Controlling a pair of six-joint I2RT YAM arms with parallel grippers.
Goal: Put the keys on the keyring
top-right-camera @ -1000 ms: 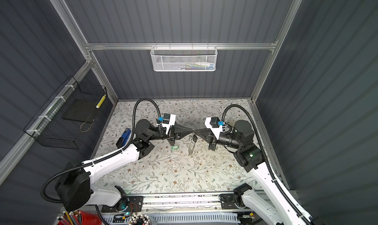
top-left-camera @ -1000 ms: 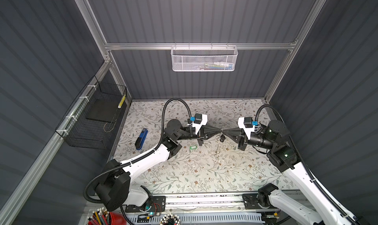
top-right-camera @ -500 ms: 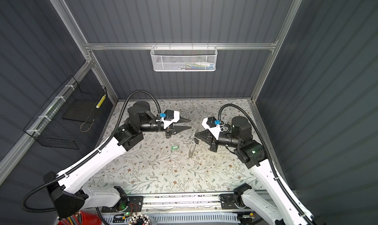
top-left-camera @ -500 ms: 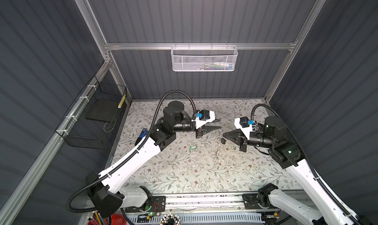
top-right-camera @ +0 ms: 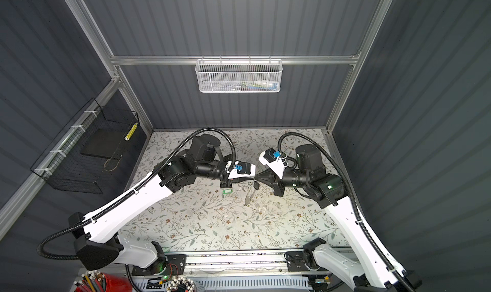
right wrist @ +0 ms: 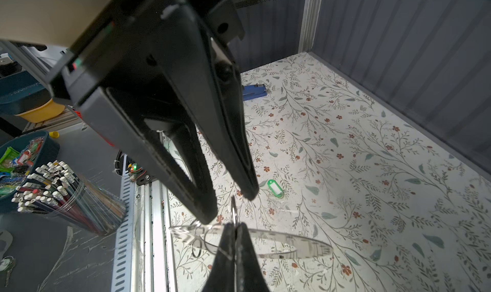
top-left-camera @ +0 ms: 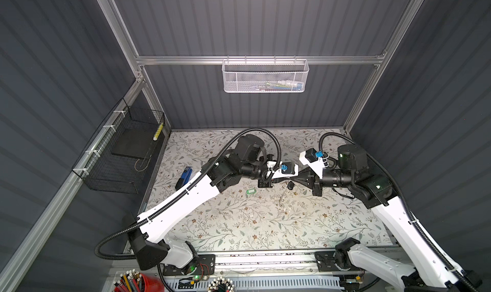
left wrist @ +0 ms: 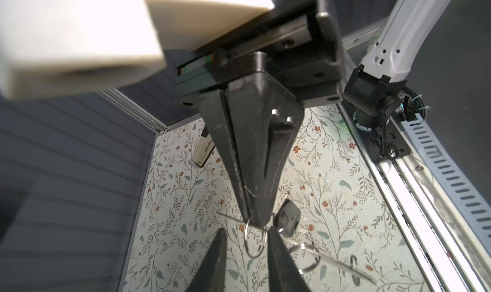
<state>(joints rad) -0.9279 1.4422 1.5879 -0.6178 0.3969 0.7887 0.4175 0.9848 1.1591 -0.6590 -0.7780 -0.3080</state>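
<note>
Left wrist cam: right gripper (left wrist: 255, 219) is clamped on a small wire ring (left wrist: 253, 256), and the black key (left wrist: 288, 219) hangs just beside its tip. Opposite it, left gripper (left wrist: 247, 241) is unclenched, fingers spread either side of that ring, gripping nothing. The flat keyring (right wrist: 310, 246) sits by the right gripper's tip; can't tell if it hangs or rests. Off to the side, the green tag (top-left-camera: 250, 191) lies on the floral mat (top-left-camera: 239, 224), apart from both grippers.

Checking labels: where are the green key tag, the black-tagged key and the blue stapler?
green key tag (right wrist: 275, 189): right wrist view, on its white label.
black-tagged key (left wrist: 288, 219): left wrist view, on its black head.
blue stapler (top-left-camera: 186, 174): in a top view, on its blue body.
</note>
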